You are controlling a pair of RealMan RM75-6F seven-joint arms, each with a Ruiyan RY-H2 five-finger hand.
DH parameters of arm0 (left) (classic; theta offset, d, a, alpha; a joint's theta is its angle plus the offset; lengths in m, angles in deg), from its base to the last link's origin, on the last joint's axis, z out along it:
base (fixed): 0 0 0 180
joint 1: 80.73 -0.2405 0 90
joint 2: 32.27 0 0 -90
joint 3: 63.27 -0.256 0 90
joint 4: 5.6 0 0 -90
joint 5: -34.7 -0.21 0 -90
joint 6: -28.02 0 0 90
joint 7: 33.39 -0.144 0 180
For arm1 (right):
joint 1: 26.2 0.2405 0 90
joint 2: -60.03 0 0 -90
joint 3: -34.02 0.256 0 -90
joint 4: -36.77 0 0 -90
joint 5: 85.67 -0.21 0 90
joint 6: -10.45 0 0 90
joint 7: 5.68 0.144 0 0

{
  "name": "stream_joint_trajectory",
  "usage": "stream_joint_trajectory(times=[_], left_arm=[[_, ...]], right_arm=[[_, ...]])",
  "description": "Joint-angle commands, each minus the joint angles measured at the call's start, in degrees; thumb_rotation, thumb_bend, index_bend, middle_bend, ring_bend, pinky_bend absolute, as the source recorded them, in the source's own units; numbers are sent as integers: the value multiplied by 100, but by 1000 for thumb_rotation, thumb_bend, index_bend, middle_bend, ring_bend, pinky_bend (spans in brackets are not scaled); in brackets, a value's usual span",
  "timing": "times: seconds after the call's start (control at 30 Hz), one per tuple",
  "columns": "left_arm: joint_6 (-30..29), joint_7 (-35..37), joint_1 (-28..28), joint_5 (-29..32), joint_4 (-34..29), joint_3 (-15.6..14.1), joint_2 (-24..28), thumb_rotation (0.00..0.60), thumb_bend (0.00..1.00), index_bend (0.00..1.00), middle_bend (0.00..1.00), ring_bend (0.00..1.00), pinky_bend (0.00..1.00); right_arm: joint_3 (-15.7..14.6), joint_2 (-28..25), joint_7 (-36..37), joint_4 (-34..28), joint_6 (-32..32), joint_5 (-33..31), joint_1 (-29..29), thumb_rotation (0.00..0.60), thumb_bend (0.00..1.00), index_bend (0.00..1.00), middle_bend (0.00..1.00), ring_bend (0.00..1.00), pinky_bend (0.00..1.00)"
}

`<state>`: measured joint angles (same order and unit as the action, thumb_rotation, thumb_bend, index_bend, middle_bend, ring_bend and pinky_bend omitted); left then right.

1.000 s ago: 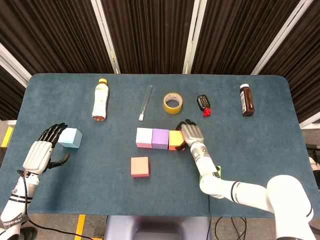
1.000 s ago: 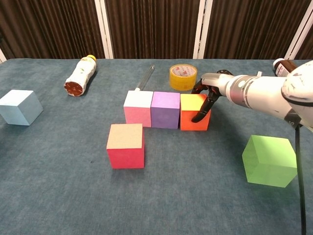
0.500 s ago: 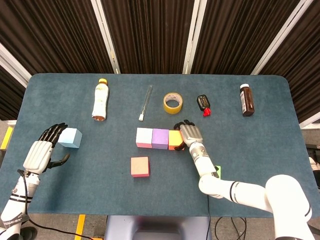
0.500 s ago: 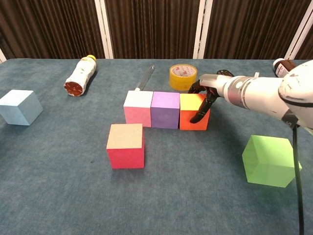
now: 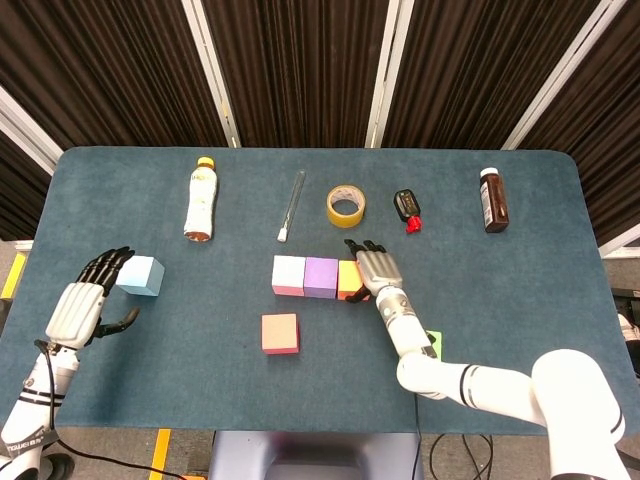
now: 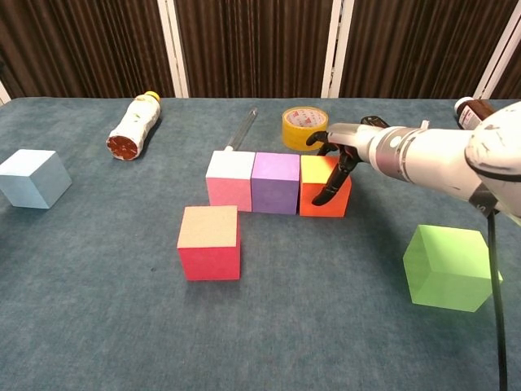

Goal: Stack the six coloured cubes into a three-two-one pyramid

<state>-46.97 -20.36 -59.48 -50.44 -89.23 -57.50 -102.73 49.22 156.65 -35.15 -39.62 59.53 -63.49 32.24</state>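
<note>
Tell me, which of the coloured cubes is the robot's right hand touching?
The orange cube, the right end of the row of three. The right hand rests on it; the pink, purple, red, green and light blue cubes are untouched.

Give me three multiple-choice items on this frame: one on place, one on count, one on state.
1. Where is the green cube?
A. alone, right of the row
B. on the purple cube
C. beside the bottle

2. How many cubes form the touching row?
A. two
B. three
C. four

3. What is the right hand doing?
A. lifting the red cube
B. resting on the tape roll
C. fingers at the orange cube

Answers: 1 A, it sits apart on the table. 2 B, the pink cube, purple cube and orange cube stand side by side. 3 C, its fingers hang over that cube's front face.
</note>
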Motion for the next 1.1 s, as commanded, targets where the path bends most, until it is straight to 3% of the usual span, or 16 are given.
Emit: stream_joint_trajectory(times=[0.03, 0.83, 1.1], left_arm=[[-1, 1, -3, 1, -1, -2, 0, 600, 334, 32, 33, 0, 112], [68, 68, 16, 15, 108, -13, -38, 600, 335, 32, 32, 0, 112], [69, 33, 21, 23, 71, -5, -21, 600, 335, 32, 28, 0, 112]], right_arm=[[16, -8, 27, -26, 24, 30, -8, 600, 244, 127, 265, 126, 189], [82, 186, 39, 148, 39, 100, 72, 600, 244, 118, 249, 121, 188], [-43, -260, 155, -432, 235, 549, -195, 600, 245, 112, 247, 119, 185]])
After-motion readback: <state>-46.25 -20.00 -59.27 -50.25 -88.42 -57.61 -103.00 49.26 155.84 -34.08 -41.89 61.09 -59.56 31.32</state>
